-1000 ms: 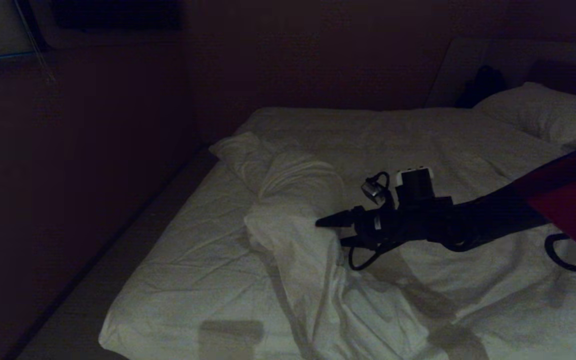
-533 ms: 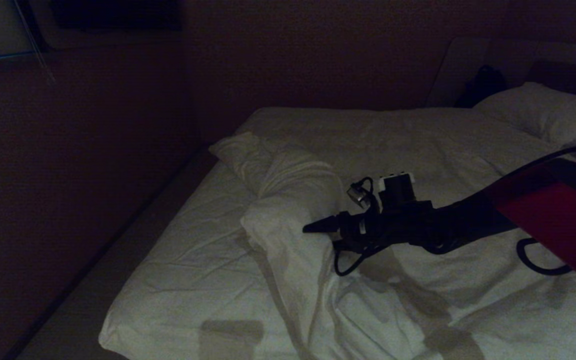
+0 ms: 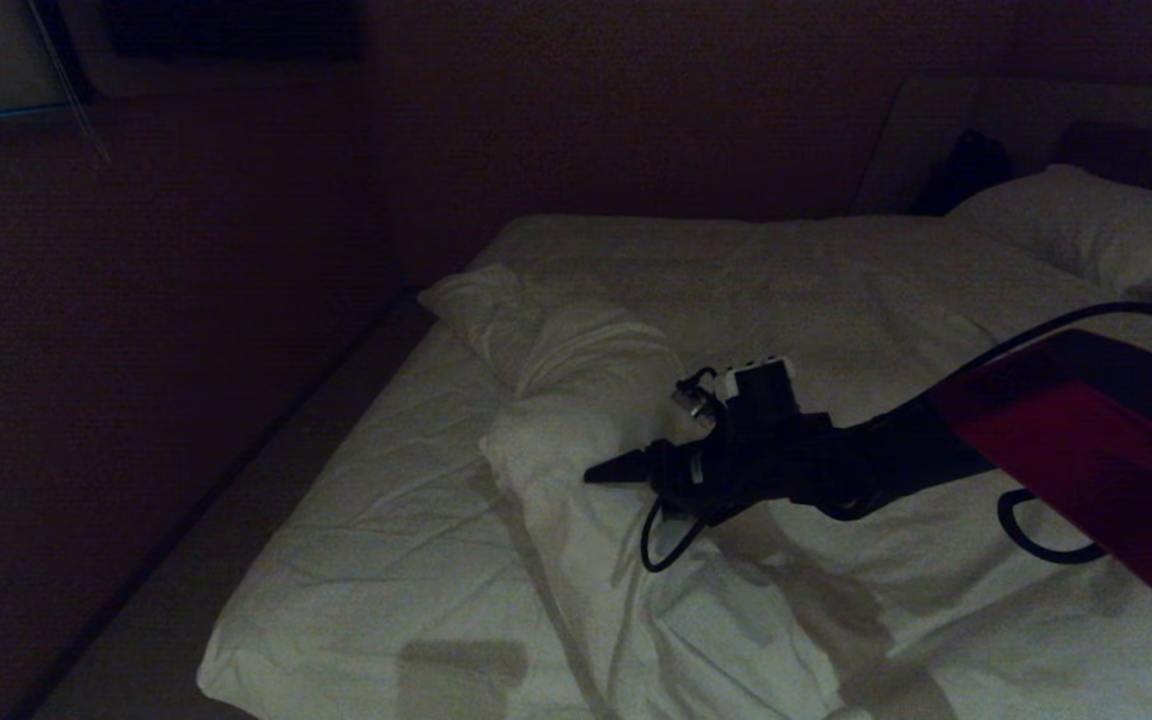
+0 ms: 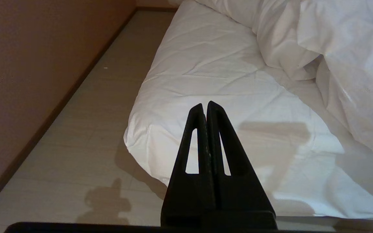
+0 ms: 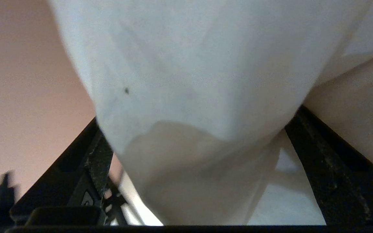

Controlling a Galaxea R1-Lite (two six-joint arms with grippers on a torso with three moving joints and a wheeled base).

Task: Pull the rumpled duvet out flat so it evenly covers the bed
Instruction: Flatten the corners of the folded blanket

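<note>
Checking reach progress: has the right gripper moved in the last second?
Yes. The right gripper has moved left and down in the head view, further over the duvet fold, away from the pillow.

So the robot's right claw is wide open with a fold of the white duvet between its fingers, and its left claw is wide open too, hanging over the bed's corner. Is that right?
Not quite. The left gripper is shut, its two fingers pressed together, as the left wrist view shows. The rest holds: it hangs over the corner of the bed, and the right gripper is open with a fold of the duvet between its fingers.
</note>
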